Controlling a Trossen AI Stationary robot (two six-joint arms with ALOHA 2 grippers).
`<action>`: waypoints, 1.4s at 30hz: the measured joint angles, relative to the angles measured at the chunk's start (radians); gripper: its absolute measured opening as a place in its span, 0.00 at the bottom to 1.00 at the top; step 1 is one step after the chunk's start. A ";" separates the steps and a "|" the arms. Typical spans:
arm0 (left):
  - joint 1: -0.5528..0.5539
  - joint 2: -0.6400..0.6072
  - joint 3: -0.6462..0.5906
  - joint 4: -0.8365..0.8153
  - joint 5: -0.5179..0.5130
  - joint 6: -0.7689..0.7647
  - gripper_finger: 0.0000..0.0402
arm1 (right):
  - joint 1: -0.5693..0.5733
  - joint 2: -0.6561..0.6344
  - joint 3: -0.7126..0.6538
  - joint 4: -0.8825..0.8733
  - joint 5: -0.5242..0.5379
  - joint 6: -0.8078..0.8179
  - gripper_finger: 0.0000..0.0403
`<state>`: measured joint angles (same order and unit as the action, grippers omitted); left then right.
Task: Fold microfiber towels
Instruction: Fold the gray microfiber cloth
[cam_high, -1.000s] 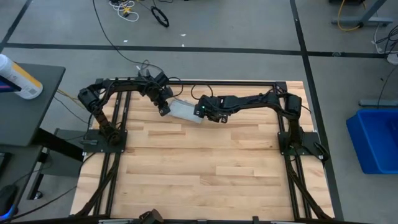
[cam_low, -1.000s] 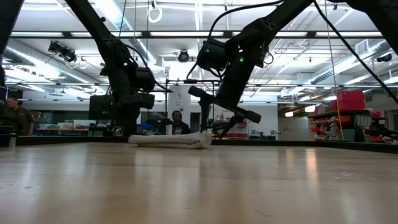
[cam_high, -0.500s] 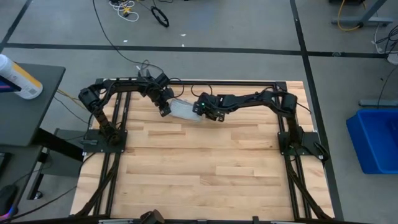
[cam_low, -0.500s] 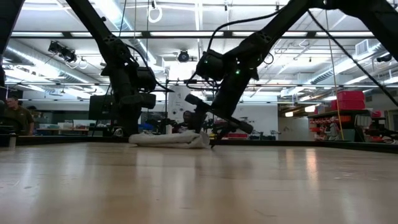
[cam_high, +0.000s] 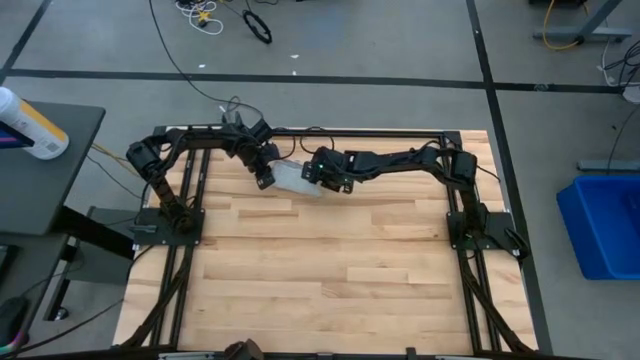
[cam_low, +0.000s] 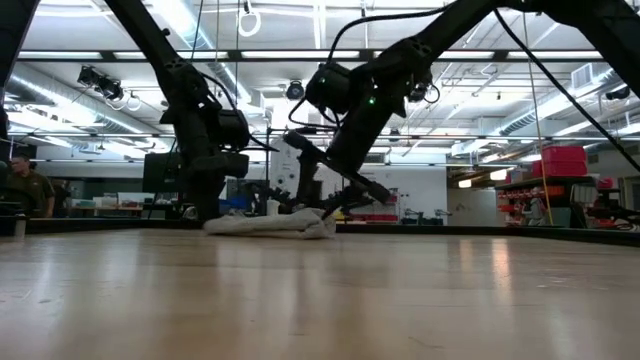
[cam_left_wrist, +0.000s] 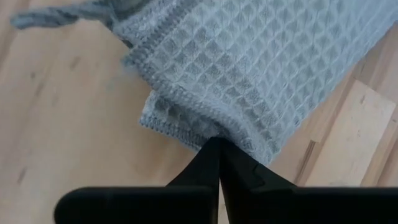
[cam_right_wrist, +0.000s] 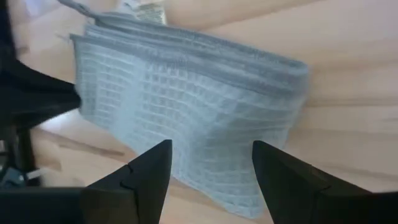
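The pale grey-blue microfiber towel (cam_high: 292, 177) lies folded in several layers, flat on the wooden table near its far edge; it also shows in the low view (cam_low: 270, 224). My left gripper (cam_high: 266, 176) is shut, its tips at the towel's left end (cam_left_wrist: 217, 142). My right gripper (cam_high: 318, 172) is open, slanting down over the towel's right end. In the right wrist view its two fingers (cam_right_wrist: 149, 171) stand apart above the cloth (cam_right_wrist: 186, 106). I cannot tell whether they touch it. My left gripper's shut fingertips rest on the towel's hemmed edge (cam_left_wrist: 239, 134) at its left end, slanting down from the table's left. Whether a layer is pinched between them, I cannot tell. The towel lies flat on the table.
The near part of the table (cam_high: 320, 270) is bare wood. A blue bin (cam_high: 605, 225) stands off the table's right, and a black side table with a white bottle (cam_high: 30, 125) off its left. People (cam_low: 20, 185) are in the room beyond.
My right gripper has gone toward the table's left edge, from beside the towel's right end to over it. The towel and my left gripper have kept still.
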<state>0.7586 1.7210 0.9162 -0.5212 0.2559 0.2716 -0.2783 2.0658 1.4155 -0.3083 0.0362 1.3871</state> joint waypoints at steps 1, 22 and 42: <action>-0.002 0.000 -0.007 0.005 0.000 0.001 0.02 | 0.000 0.003 0.000 -0.010 -0.006 0.000 0.57; -0.002 0.000 -0.037 0.033 0.010 0.013 0.02 | -0.025 0.077 -0.002 -0.060 -0.089 0.020 0.57; -0.002 0.000 -0.037 0.062 0.000 -0.051 0.02 | 0.020 0.071 -0.007 0.024 -0.087 -0.079 0.05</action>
<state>0.7567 1.7214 0.8787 -0.4595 0.2557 0.2203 -0.2587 2.1369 1.4083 -0.2844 -0.0511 1.3080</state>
